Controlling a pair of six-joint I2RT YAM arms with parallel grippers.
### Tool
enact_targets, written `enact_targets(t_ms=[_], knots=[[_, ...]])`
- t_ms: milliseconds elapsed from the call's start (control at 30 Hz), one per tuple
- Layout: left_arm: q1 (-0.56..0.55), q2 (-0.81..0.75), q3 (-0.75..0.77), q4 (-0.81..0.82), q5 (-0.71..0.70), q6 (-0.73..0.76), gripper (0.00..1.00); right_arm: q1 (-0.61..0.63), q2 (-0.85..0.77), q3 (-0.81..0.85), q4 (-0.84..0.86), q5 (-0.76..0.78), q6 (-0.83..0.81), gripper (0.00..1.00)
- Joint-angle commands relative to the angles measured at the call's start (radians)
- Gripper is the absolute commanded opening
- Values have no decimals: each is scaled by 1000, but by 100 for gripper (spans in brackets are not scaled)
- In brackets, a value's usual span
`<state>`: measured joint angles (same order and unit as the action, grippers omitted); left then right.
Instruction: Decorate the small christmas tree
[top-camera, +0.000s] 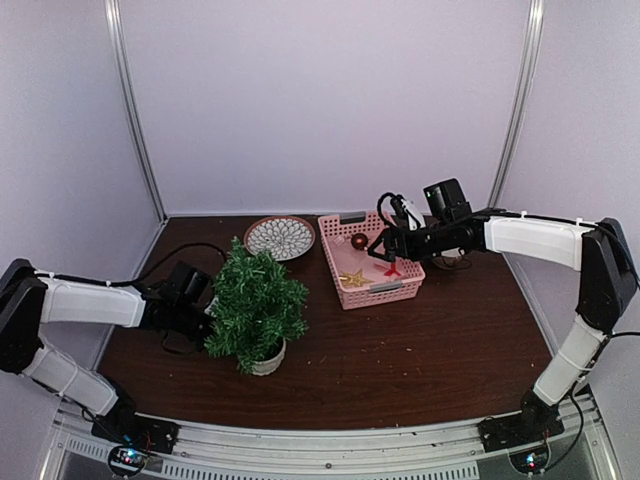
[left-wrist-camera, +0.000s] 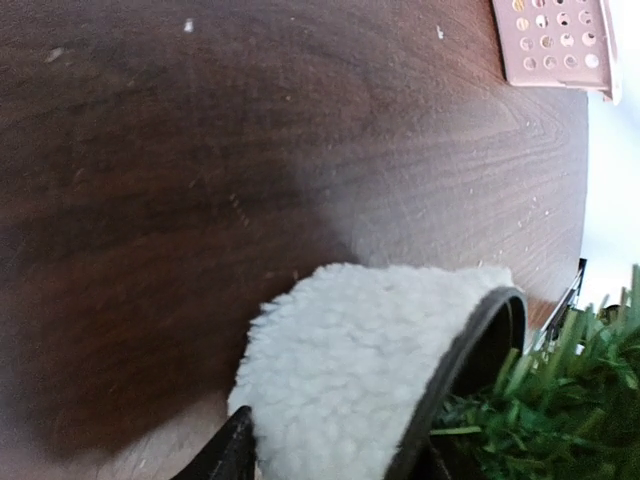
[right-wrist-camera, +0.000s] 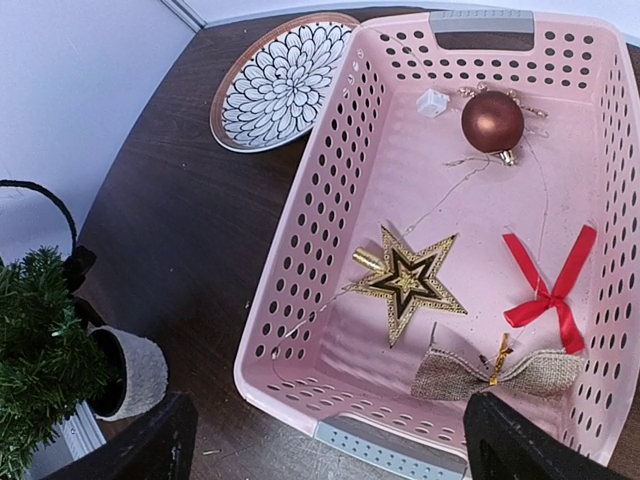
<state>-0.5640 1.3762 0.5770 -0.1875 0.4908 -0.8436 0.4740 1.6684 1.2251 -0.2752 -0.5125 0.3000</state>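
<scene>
1. Green and bushy, the small christmas tree is standing upright in its fleecy white pot at the near left of the dark wooden table.
2. The left gripper is reaching in low against the tree's left side, at about pot height, half hidden by the branches.
3. In the left wrist view the pot's woolly wall and dark rim are filling the lower frame, and 1 dark finger is showing at the bottom edge, right against the fleece. I cannot tell whether these jaws are clamping the pot or only standing beside it.
4. The right gripper is hovering over the pink perforated basket, which is sitting far of centre, to the right of the tree and well apart from it.
5. Its jaws are standing wide apart and holding nothing, with 2 dark fingers framing the basket's near end in the right wrist view.
6. 5 things are lying on the basket floor:
   - a reddish-brown ball and a small white cube at the far end
   - a gold star in the middle
   - a red ribbon bow to the star's right
   - a burlap bow at the near end
7. A patterned round plate is lying just beside the basket's far left corner.
</scene>
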Motion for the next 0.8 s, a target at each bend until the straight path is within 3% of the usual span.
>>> enact_targets(t_ms=[0,167,367,567,667,767], knots=[[-18,70,13,172,-2,-55,49,5,15,21,29,-9,13,97],[-25,179,33,321,11,-96,42,3,22,27,28,-5,13,96],[-48,277,100,392,-3,-106,41,3,40,57,3,19,-4,95],[-65,374,206,407,0,-118,42,5,76,149,-157,163,-72,84],[-66,401,227,415,7,-121,46,5,87,161,-202,199,-80,78],[-65,404,240,401,11,-116,58,11,123,178,-238,208,-81,70]])
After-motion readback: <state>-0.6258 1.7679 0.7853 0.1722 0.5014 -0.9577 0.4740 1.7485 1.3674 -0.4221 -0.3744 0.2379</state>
